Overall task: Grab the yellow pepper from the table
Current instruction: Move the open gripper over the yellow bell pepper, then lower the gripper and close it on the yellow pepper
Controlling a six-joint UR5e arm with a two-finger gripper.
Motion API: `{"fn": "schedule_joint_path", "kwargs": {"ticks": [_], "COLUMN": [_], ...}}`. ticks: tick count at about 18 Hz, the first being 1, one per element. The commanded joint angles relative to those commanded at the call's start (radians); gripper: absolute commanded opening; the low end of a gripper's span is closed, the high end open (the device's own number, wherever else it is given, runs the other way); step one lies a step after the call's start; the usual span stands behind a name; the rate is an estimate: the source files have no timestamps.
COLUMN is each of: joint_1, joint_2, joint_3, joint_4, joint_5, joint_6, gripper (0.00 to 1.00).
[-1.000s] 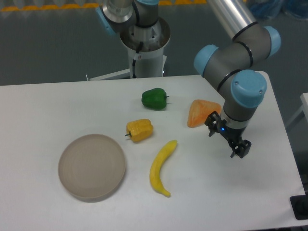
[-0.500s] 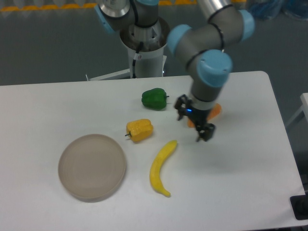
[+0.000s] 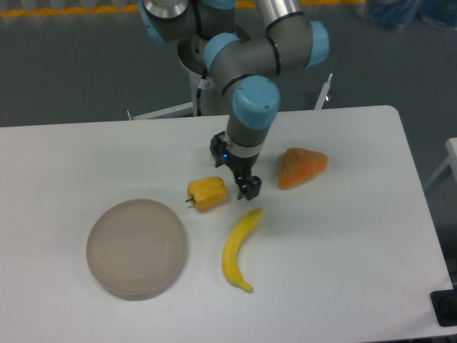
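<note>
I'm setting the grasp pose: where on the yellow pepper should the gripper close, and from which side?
Grip the yellow pepper across its blocky body from above, jaws on its near and far flanks. It lies on its side with the stem pointing left, and the gripper hangs just to its right.

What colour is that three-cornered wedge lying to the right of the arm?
Orange, slightly see-through. The wedge shows clearly in the fixed camera view.

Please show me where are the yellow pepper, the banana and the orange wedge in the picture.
yellow pepper [image 3: 208, 193]: fixed camera view, middle of its body.
banana [image 3: 238, 246]: fixed camera view, middle of its curved body.
orange wedge [image 3: 302, 168]: fixed camera view, middle of its upper face.
</note>
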Motion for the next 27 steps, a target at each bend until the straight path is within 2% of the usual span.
{"fn": "schedule_joint_path", "kwargs": {"ticks": [8,13,15,18,19,24,27], "joint_1": [-0.034,-0.04,-0.042,-0.04,-0.038,0.001,0.07], "joint_2": [-0.02,-0.058,-0.06,-0.054,-0.051,-0.039,-0.019], "joint_3": [-0.051,-0.051,-0.051,-0.032,-0.026,0.027,0.107], "joint_4": [0.023,0.063,0.065,0.062,0.062,0.028,-0.015], "joint_5": [0.0,0.0,0.0,0.0,0.002,0.003,0.002], "joint_6": [-0.046,-0.052,-0.054,-0.06,-0.06,-0.048,-0.041], "gripper": [1.0,1.0,0.63,0.22,0.13,0.1,0.1]}}
